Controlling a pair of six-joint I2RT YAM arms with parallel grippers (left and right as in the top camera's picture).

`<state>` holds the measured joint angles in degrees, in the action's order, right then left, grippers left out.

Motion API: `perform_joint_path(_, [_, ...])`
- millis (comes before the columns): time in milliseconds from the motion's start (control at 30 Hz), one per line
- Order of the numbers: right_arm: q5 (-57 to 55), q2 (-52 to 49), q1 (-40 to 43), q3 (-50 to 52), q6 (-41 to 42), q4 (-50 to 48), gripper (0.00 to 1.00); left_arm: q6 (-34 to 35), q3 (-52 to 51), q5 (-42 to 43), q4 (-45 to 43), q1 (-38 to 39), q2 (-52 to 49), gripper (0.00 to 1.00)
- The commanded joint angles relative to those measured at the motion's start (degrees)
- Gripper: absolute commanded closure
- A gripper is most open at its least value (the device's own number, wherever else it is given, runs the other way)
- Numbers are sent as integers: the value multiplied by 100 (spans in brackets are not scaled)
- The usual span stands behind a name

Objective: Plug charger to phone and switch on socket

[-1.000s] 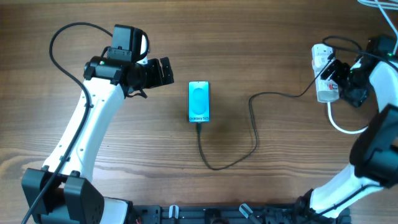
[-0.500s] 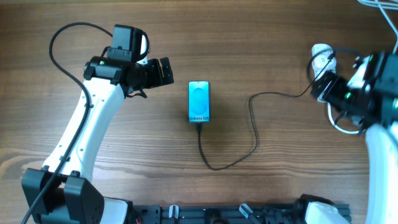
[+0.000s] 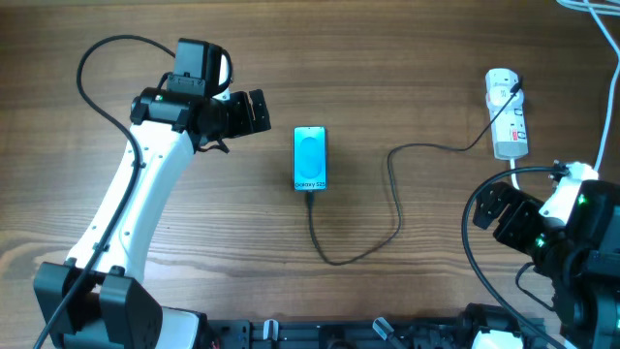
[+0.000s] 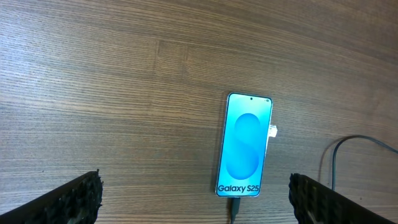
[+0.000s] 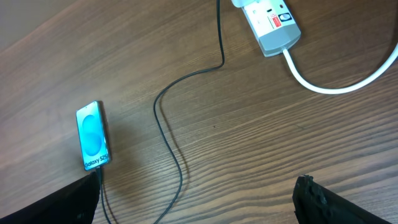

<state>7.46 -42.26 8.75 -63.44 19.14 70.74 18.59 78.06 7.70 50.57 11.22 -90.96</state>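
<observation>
The phone [image 3: 310, 158] lies flat mid-table, turquoise screen up, and shows in the left wrist view [image 4: 244, 145] and the right wrist view [image 5: 93, 134]. The charger [image 3: 392, 199], a thin black cable, has its tip in the phone's lower end, loops right and runs up to the socket [image 3: 507, 113]. The socket, a white power strip with red marks, lies at the far right and shows in the right wrist view [image 5: 267, 18]. My left gripper [image 3: 257, 110] is open and empty, left of the phone. My right gripper [image 3: 496, 215] is open and empty, below the socket.
A thick white cable [image 3: 528, 171] leaves the socket's near end and curves right; it also shows in the right wrist view [image 5: 336, 78]. More white cables [image 3: 596, 19] run at the top right corner. The table [image 3: 417, 58] is brown wood.
My right arm has drawn back from the socket toward the table's front right, leaving the socket uncovered. The left arm, phone and charger have not moved.
</observation>
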Motion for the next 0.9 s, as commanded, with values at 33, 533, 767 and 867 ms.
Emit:
perform_joint_path(33, [-35,-66,-28,59,-111,17,0,-11,-7,-52,-13,-26,-24,0])
perform_joint_path(533, [387,1478,-704,1788,-898,-2306,0,-11,-7,-52,-13,-26,-24,0])
perform_joint_path(767, [1220,3126,-704,3995,-1080,-4631,0,-11,-7,-52,-13,-26,-24,0])
perform_joint_path(867, [1392,3624,-723,4664,-994,-5388,0,-11,-7,-52,-13,-26,-24,0])
